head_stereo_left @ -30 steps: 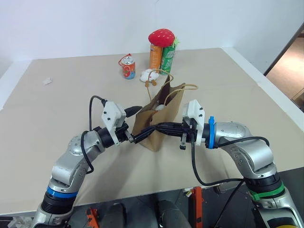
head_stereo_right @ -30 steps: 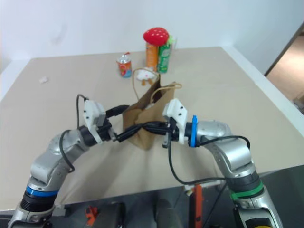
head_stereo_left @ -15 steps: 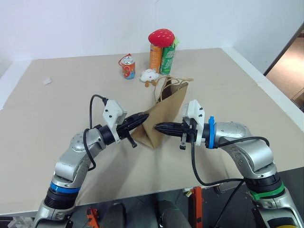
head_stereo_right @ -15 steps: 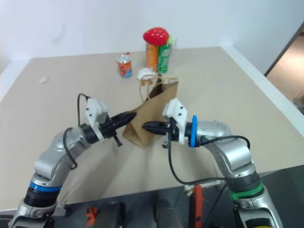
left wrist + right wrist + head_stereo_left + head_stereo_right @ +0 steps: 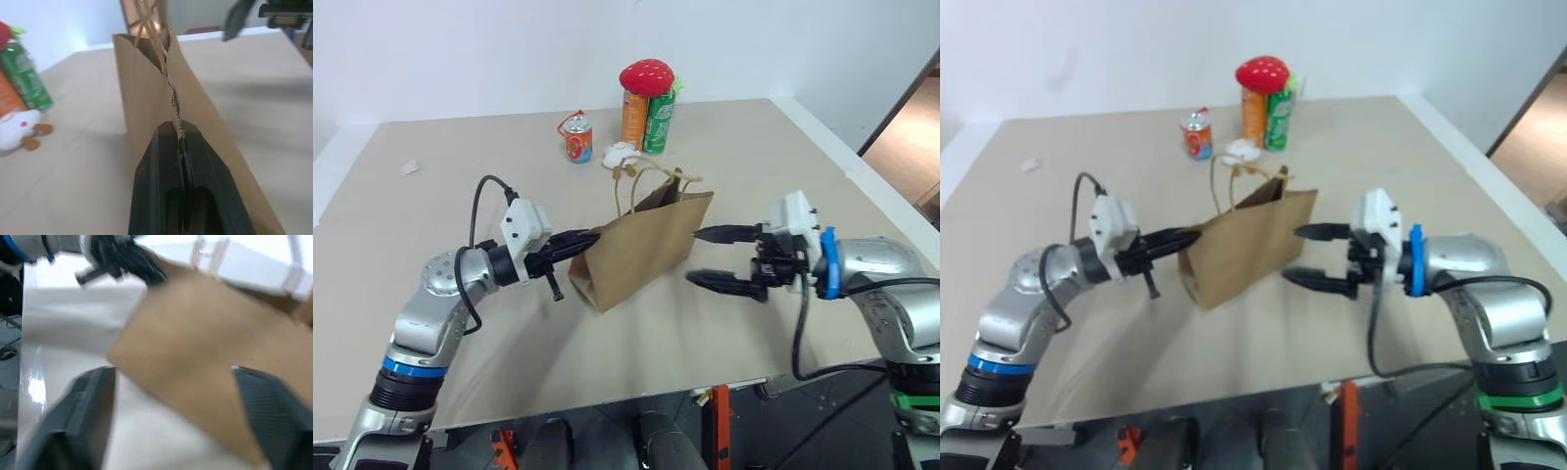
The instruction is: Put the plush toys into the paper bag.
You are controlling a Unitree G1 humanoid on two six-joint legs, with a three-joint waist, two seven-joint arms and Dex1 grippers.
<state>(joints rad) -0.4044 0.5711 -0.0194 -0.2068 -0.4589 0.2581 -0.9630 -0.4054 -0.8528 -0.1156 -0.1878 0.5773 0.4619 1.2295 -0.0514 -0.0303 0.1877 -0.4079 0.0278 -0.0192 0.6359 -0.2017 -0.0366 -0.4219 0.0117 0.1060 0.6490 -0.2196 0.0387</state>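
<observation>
Left eye view: left gripper (image 5: 590, 238) pinches the bag (image 5: 641, 250); right gripper (image 5: 710, 257) gapes; a plush (image 5: 621, 155) waits near the table's far edge.

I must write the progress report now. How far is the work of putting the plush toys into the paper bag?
Done: nothing visible; whether a toy is inside the paper bag cannot be seen. In hand: the left gripper pinches the bag's edge, and the right gripper is open beside it. Left: the white plush toy lies by the cans.
</observation>
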